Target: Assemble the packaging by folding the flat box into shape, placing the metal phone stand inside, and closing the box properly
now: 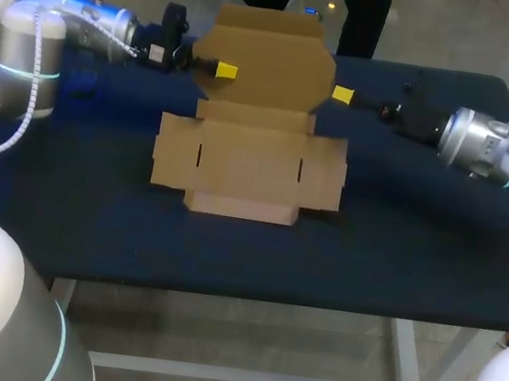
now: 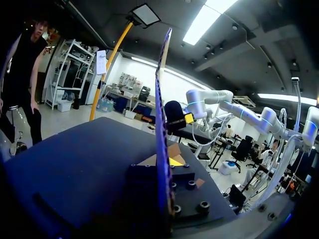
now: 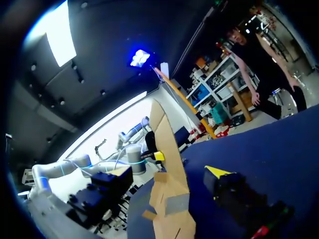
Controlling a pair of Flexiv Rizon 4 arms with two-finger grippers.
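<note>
A brown cardboard box point(image 1: 249, 166) is held up unfolded over the middle of the table, its side flaps spread flat. Its lid panel point(image 1: 269, 59) stands raised at the back. My left gripper point(image 1: 223, 70) is shut on the lid's left edge. In the left wrist view the lid point(image 2: 160, 99) runs edge-on between that gripper's fingers point(image 2: 167, 164). My right gripper point(image 1: 343, 94) sits just off the lid's right edge, open. In the right wrist view the lid point(image 3: 167, 144) stands between its spread fingers, and the yellow-tipped finger point(image 3: 217, 172) is clear of the cardboard.
The dark blue table point(image 1: 397, 260) has bare room left, right and in front of the box. Both arms come in low from the sides at the back of the table.
</note>
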